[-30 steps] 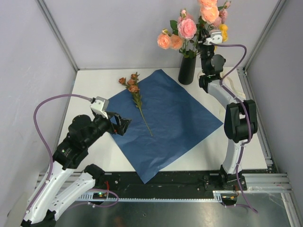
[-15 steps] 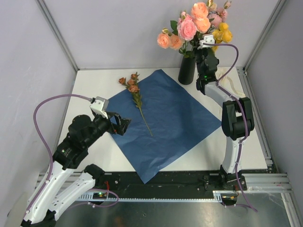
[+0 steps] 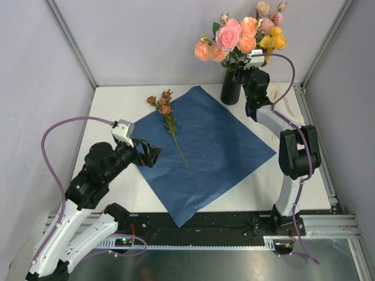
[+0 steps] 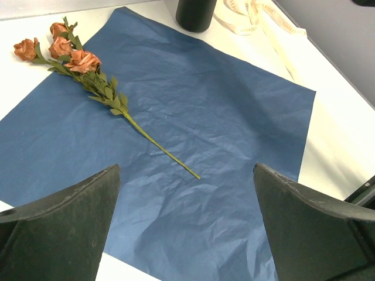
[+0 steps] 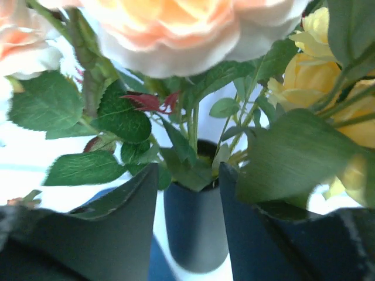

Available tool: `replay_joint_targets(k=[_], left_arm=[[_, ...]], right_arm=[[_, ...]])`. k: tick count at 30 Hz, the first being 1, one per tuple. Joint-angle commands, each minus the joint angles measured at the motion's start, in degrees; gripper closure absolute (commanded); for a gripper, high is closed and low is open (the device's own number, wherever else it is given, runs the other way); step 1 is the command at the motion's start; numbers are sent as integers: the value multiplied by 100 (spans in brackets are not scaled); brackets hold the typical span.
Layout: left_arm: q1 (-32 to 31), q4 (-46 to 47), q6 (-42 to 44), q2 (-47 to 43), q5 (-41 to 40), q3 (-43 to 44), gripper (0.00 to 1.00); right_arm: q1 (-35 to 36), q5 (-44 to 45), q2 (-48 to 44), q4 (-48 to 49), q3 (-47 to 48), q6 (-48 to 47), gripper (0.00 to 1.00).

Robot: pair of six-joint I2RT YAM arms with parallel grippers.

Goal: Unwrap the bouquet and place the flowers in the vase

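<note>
The blue paper point(image 3: 199, 146) lies flat and unwrapped on the table. One brownish-red flower stem point(image 3: 167, 111) point(image 4: 82, 61) rests on the paper's far-left edge. The black vase point(image 3: 231, 88) point(image 5: 196, 228) stands at the paper's far corner and holds pink, peach and yellow flowers point(image 3: 234, 38). My right gripper point(image 3: 242, 65) point(image 5: 188, 167) hovers just right of the vase mouth among the leaves. It is open, with no stem between its jaws. My left gripper point(image 3: 153, 155) point(image 4: 186, 168) stands wide open and empty over the paper's left corner.
The cream ribbon point(image 3: 287, 105) point(image 4: 252, 17) lies loose on the table to the right of the vase. Grey walls enclose the table on three sides, and the vase stands close to the back wall.
The right gripper came down with a bunch of flowers into the vase, then opened and released them. The left arm and the lying stem have not moved.
</note>
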Motion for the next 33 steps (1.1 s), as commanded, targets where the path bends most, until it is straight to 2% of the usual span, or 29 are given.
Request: replay_joint_targets(k=[1, 8, 15, 23, 26, 33], left_arm=[[-30, 112, 89, -54, -112, -37, 0], [-33, 99, -5, -19, -247, -31, 0], [-26, 46, -671, 368, -791, 109, 0], [-2, -106, -1777, 1849, -1295, 834, 12], [22, -92, -1839, 2403, -1404, 1120, 19], [198, -78, -1825, 3724, -1886, 1687, 24]], right_arm=[[86, 82, -1023, -995, -183, 521, 46], [220, -354, -2053, -2351, -810, 1327, 42], [664, -572, -3181, -3278, -1569, 1711, 43], [1503, -551, -4746, -3924, -2807, 1631, 44], [1827, -451, -5122, -4083, -3145, 1559, 45], [2335, -344, -6014, -4631, -3512, 1500, 46]])
